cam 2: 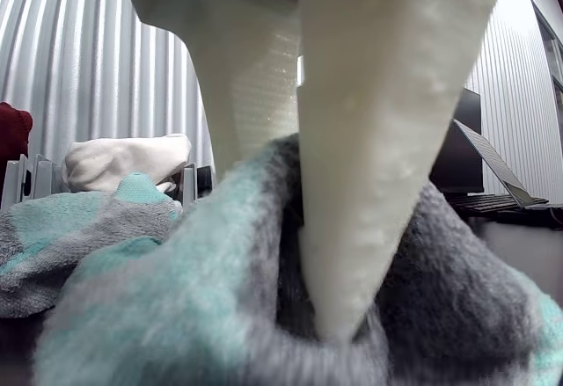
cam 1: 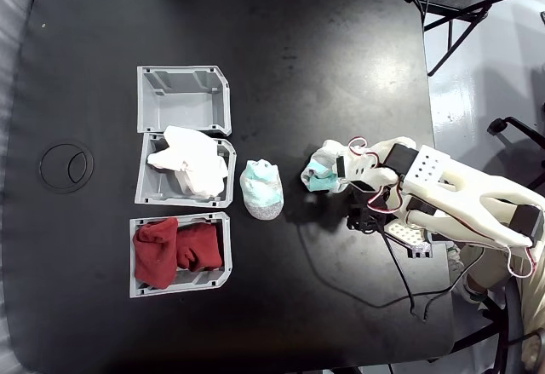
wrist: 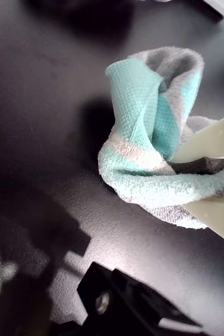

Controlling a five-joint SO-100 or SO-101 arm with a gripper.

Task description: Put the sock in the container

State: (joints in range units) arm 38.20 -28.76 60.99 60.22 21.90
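The sock (wrist: 153, 157) lies bunched on the dark worktop (cam 1: 298, 50), to the right of the three bins in the fixed view, with the jaws closed on a fold of it; in the wrist view the pale fingers (wrist: 211, 142) pinch the fabric on its right side. The grip looks shallow, taking only a loose fold, so the sock could slide out on lifting, though the close view is too blurred to be sure. It could also end up in the wrong place: the empty bin (cam 1: 183, 100) is farthest back, right next to the bin with the white socks. The arm (cam 1: 460, 191) reaches in low from the right.
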